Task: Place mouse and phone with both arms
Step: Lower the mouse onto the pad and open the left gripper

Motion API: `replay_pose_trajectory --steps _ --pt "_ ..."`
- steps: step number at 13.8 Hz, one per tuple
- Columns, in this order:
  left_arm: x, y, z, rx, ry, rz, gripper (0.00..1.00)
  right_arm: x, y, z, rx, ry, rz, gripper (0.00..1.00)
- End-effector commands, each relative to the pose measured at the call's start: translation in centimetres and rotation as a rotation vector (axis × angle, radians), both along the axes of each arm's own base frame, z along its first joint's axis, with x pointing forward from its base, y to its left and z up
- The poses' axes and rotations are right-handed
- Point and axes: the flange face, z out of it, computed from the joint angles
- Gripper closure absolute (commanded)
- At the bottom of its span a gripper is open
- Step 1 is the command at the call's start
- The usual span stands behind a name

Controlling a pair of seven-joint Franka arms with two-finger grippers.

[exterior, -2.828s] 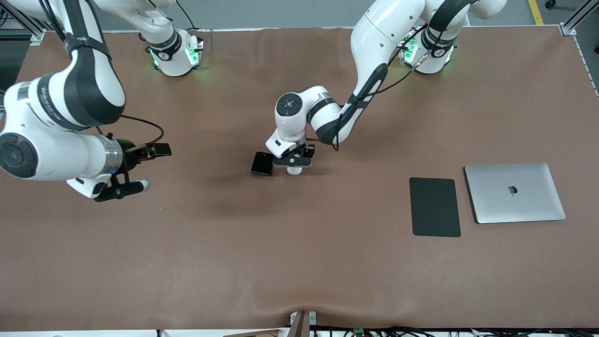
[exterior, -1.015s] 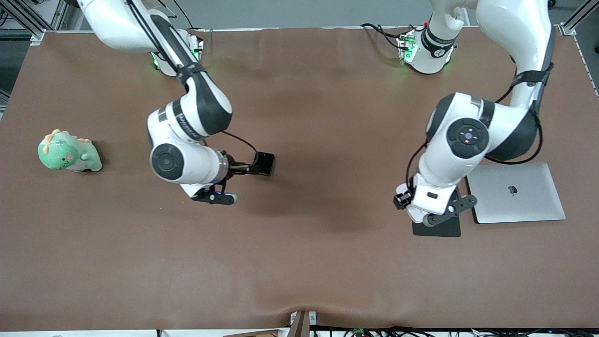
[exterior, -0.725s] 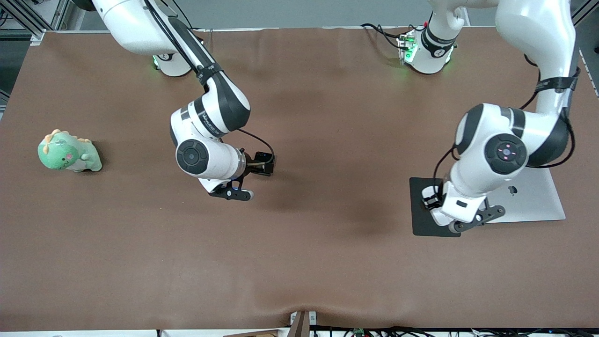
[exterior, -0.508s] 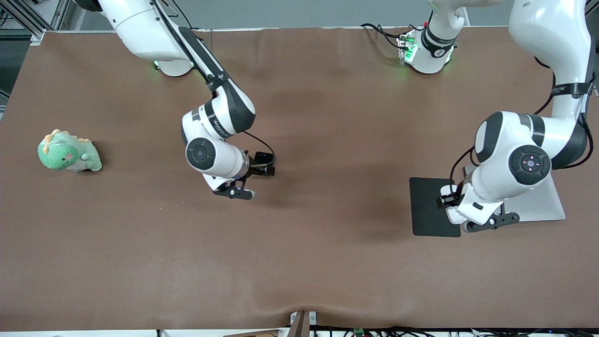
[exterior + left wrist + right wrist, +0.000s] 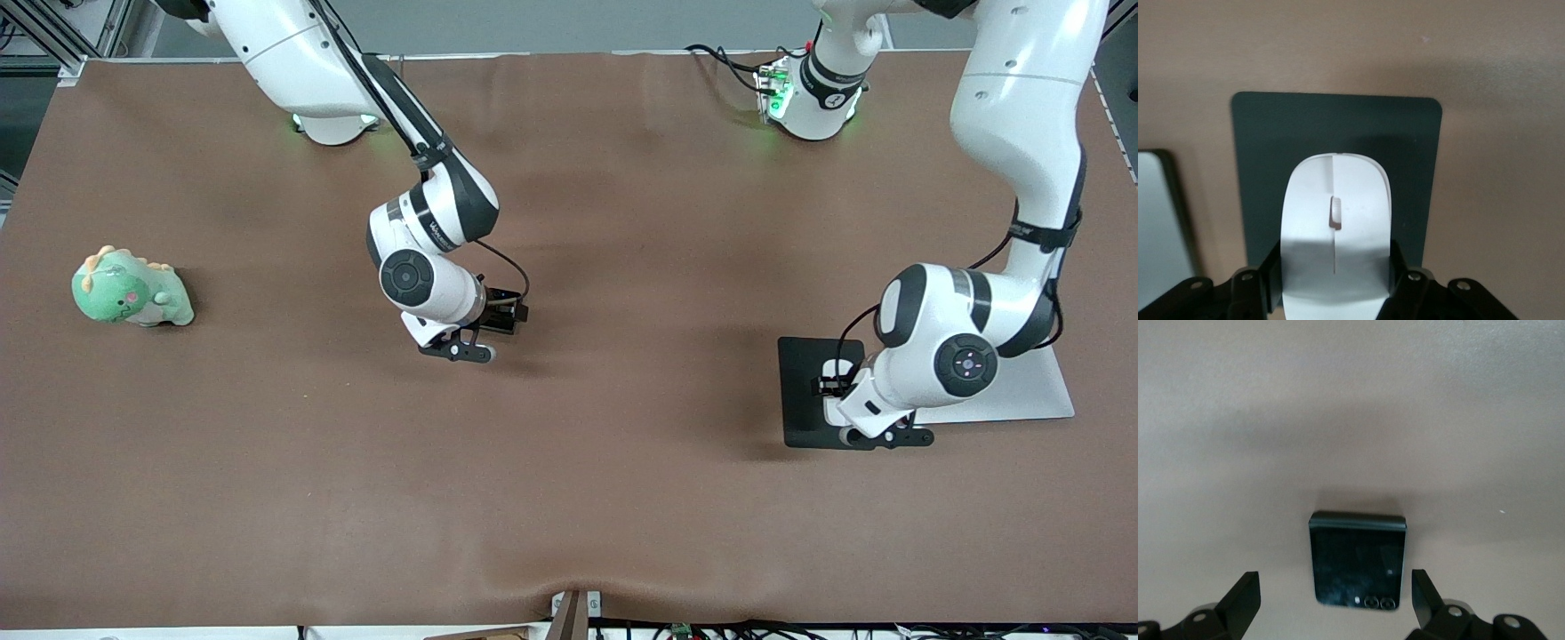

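Note:
The white mouse (image 5: 1336,200) is gripped between the fingers of my left gripper (image 5: 1335,280), low over the matte black pad (image 5: 1271,133). In the front view the left gripper (image 5: 885,436) hangs over the middle of the pad (image 5: 805,400), and the arm hides most of the mouse. The glossy black phone (image 5: 1358,563) lies flat on the table in the middle. My right gripper (image 5: 1335,587) is open, with one finger on each side of the phone and touching neither side. In the front view the right gripper (image 5: 458,349) sits over the phone (image 5: 508,322).
A closed silver laptop (image 5: 1022,391) lies beside the pad toward the left arm's end and also shows in the left wrist view (image 5: 1158,220). A green toy dinosaur (image 5: 132,289) sits near the right arm's end. The brown table (image 5: 569,498) has bare room nearer the camera.
My left arm carried the mouse from the table's middle to over the black pad and rose. My right arm swung in from the toy's end and now straddles the phone.

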Motion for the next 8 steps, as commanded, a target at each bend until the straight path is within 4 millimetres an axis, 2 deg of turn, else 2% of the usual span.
replay_pose_trajectory --steps 1,6,8 --pt "1.0 1.0 -0.6 -0.027 -0.052 -0.010 1.00 -1.7 0.4 -0.1 -0.023 -0.036 -0.031 0.00" --pt "1.3 2.2 -2.2 -0.037 -0.060 -0.044 1.00 -2.1 0.1 -1.0 -0.077 -0.047 -0.003 0.00" --pt "1.4 1.5 -2.7 -0.047 -0.074 -0.046 1.00 -2.2 0.1 -1.2 -0.118 -0.061 -0.015 0.00"
